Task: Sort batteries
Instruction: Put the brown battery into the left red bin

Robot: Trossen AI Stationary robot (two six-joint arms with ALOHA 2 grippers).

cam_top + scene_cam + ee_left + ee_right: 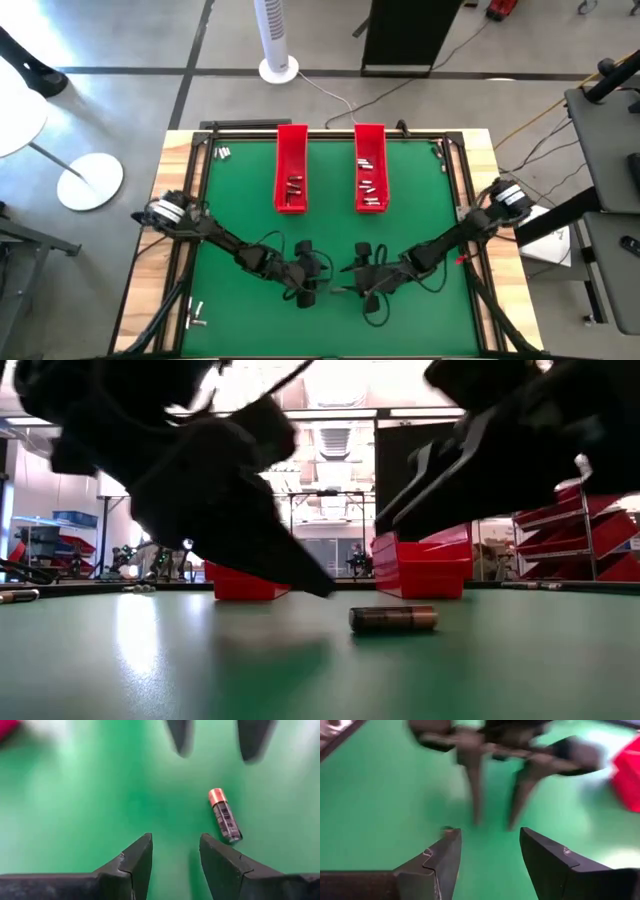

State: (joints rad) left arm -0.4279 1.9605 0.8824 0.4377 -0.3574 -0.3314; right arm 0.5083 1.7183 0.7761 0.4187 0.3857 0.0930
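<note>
Grey floor (120, 60), white tower fan (276, 40), red shelving (585, 540).

Two red trays stand on the green table (250, 200): the left tray (291, 168) and the right tray (369, 168). Two dark arms reach in, each ending in one end effector: the left end effector (308, 292) and the right end effector (345, 283). One battery (225, 815) lies loose on the mat between them. Each tray holds several batteries, too small to count exactly. Two more batteries (223, 153) lie at the far left corner, and about three batteries (196, 316) at the near left edge.
</note>
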